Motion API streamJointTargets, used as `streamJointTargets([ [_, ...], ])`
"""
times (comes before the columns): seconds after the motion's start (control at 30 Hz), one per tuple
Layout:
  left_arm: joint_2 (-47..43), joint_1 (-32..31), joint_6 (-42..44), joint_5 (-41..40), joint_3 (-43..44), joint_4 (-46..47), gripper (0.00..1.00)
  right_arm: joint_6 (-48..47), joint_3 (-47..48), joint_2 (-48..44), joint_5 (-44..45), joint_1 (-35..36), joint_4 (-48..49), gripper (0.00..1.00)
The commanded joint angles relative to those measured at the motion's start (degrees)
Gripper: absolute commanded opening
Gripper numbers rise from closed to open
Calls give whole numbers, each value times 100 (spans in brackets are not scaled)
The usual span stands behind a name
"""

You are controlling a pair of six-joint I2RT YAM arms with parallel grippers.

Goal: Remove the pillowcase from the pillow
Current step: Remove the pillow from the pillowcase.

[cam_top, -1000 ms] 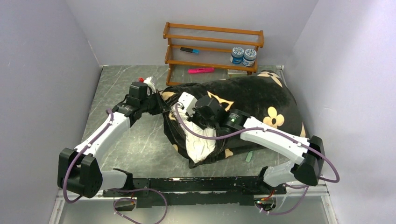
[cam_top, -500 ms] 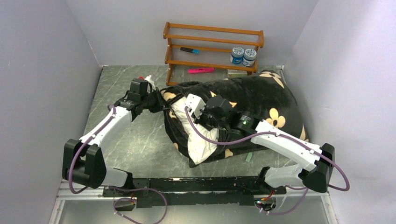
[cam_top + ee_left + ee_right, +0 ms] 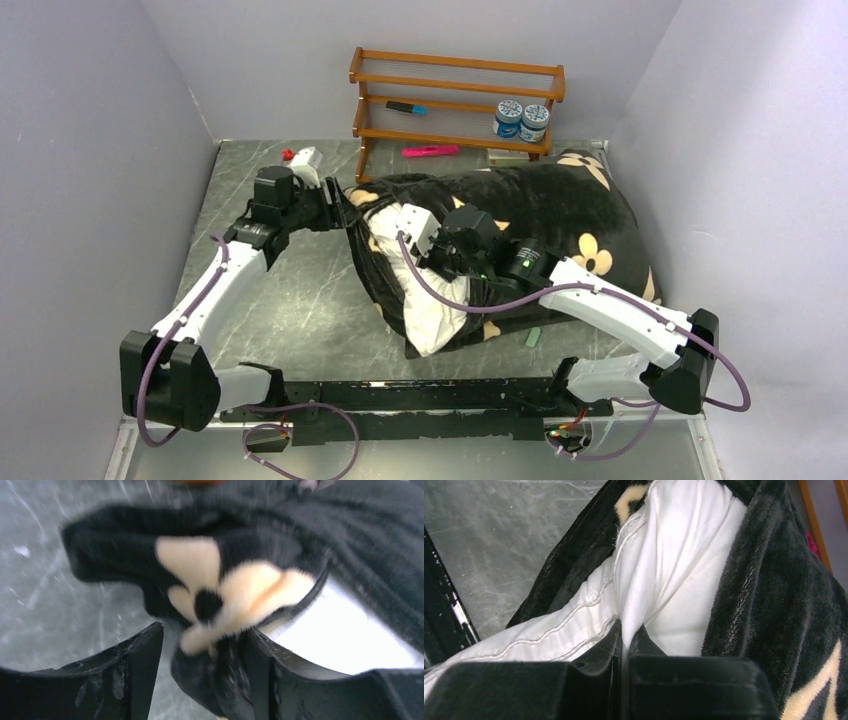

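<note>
The black plush pillowcase (image 3: 560,205) with cream flowers lies across the middle and right of the table, its mouth facing left. The white pillow (image 3: 430,315) bulges out of that mouth toward the front. My left gripper (image 3: 335,210) is at the mouth's far left corner. In the left wrist view its jaws stand apart, left gripper (image 3: 204,630) open, and a flowered fold of the pillowcase (image 3: 190,565) hangs loosely against the right finger, with the pillow (image 3: 350,635) behind. My right gripper (image 3: 428,265) is shut, right gripper (image 3: 628,630) pinching a ridge of the pillow (image 3: 684,555) inside the pillowcase (image 3: 774,595).
A wooden rack (image 3: 455,100) stands at the back, holding two jars (image 3: 521,118), a blue marker (image 3: 405,106) and a pink marker (image 3: 430,151). A small green item (image 3: 533,337) lies by the pillowcase's front edge. Walls close in on both sides.
My left gripper has opened and let go of the pillowcase edge, drawing back a little to the left. My right gripper stays clamped on the pillow, having shifted slightly rightward.
</note>
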Motion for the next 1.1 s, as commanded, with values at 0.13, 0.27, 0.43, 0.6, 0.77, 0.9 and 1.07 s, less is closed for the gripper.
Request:
streamJointTargets([
  [0.13, -521, 459, 1492, 220, -232, 1677, 75, 83, 274, -169, -230, 85, -1152, 0],
  [0.27, -726, 272, 1807, 451, -219, 1531, 77, 73, 317, -95, -256, 90, -1082, 0],
  [0.43, -863, -214, 1665, 203, 110, 641, 79, 102, 349, -47, -148, 83, -1011, 0],
  [0.6, -1051, -1349, 1234, -1003, 125, 48, 79, 128, 296, 6, -148, 87, -868, 0],
  [0.77, -892, -2092, 847, -2430, 311, -549, 78, 102, 308, 108, -6, 92, -829, 0],
  [0.9, -694, -2324, 751, -3260, 368, -857, 77, 102, 296, 92, 80, 83, -739, 0],
  [1.07, -360, -2430, 663, -3347, 403, -1022, 76, 102, 233, -27, 404, 89, -671, 0],
])
